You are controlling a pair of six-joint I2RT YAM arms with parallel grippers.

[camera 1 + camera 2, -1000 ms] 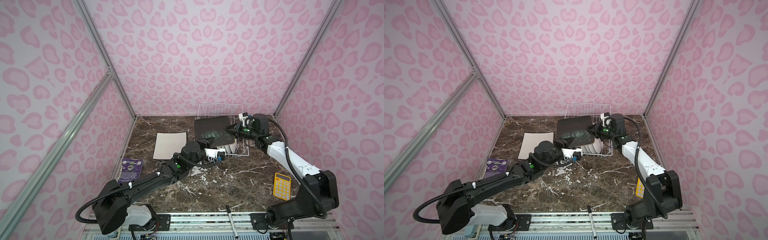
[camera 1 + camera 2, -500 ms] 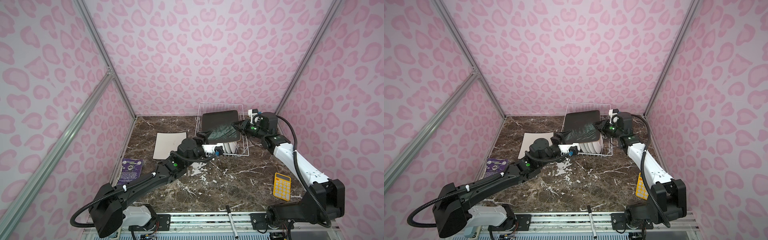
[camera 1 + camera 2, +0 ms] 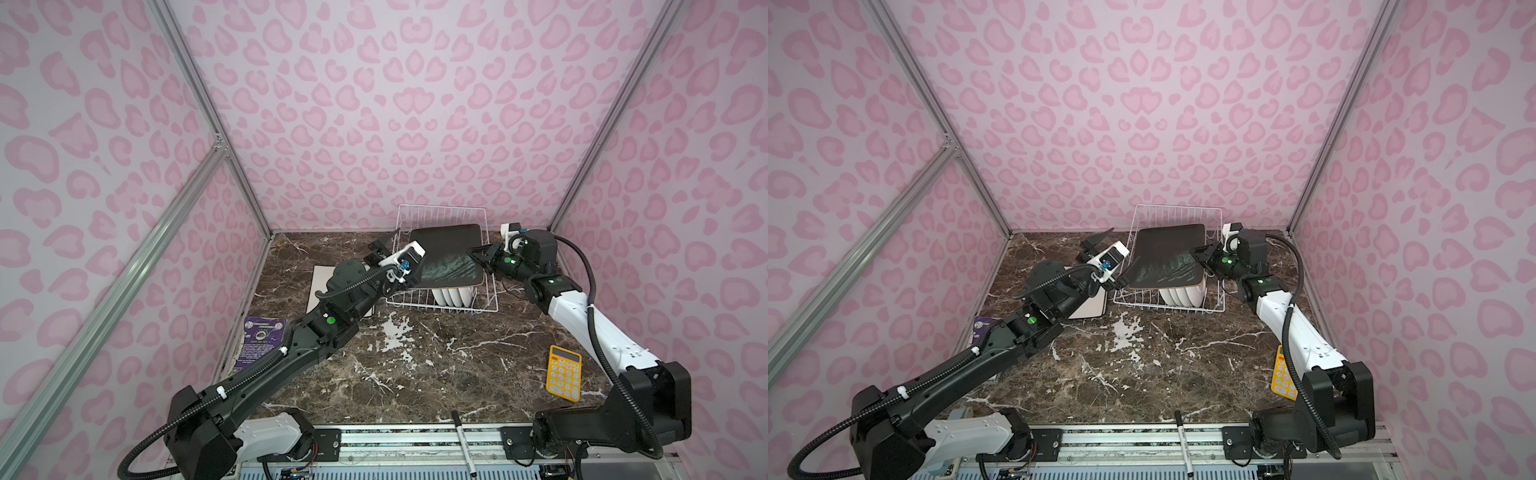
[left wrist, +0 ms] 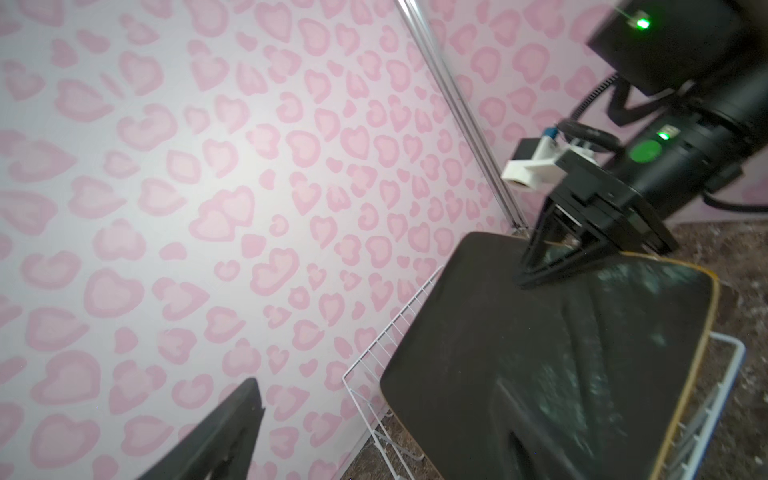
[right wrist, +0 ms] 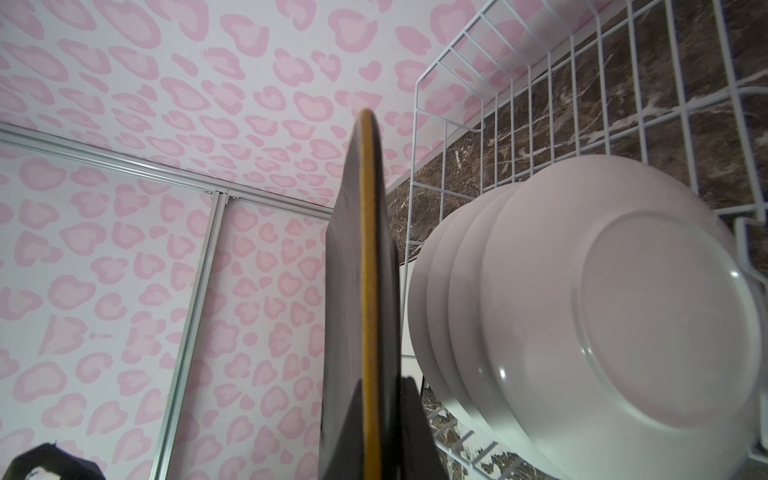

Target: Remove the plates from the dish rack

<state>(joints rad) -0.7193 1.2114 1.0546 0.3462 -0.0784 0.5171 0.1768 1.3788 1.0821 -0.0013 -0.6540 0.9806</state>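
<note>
One dark plate [image 3: 449,257] hangs tilted over the rack [image 3: 440,216], your right fingers [image 4: 544,262] clamped on its 3 o'clock edge, left fingers [image 4: 232,419] wide and empty at 9. Raise it clear before you swing.

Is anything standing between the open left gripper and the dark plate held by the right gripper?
No object visibly fills the gap. The left gripper is just outside the dish rack's left wall, and the dark plate seems raised above that rim.
</note>
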